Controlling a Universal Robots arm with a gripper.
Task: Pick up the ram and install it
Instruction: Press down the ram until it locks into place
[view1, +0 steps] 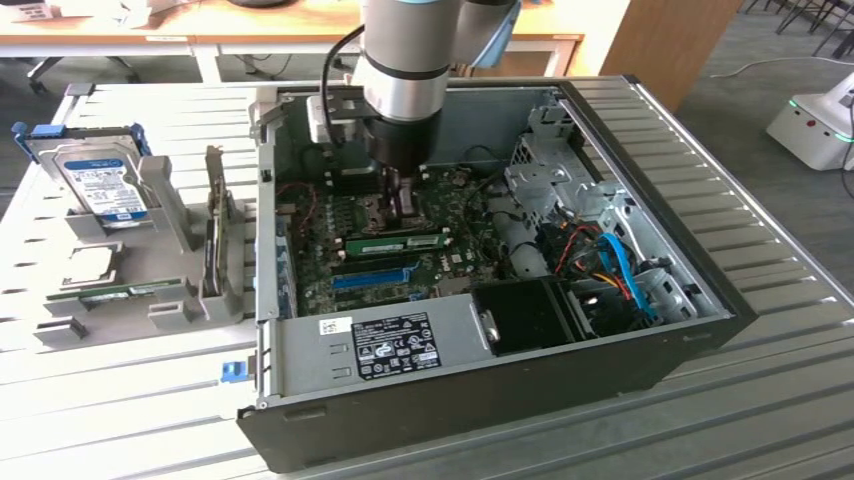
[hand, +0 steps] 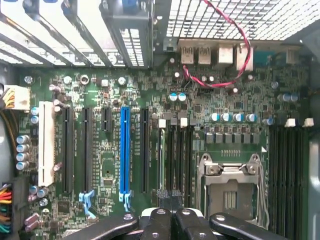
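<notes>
The gripper (hand: 170, 216) hangs low over the motherboard (view1: 461, 215) mid-frame, jaws pinched shut with nothing in them. A green RAM stick (view1: 398, 243) already sits in its slot just below, so the job looks nearly finished

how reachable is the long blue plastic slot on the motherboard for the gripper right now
Probably yes: the shut gripper hangs low inside the open black case, and the long blue plastic slot lies bare nearby, no cable or card across it.
</notes>
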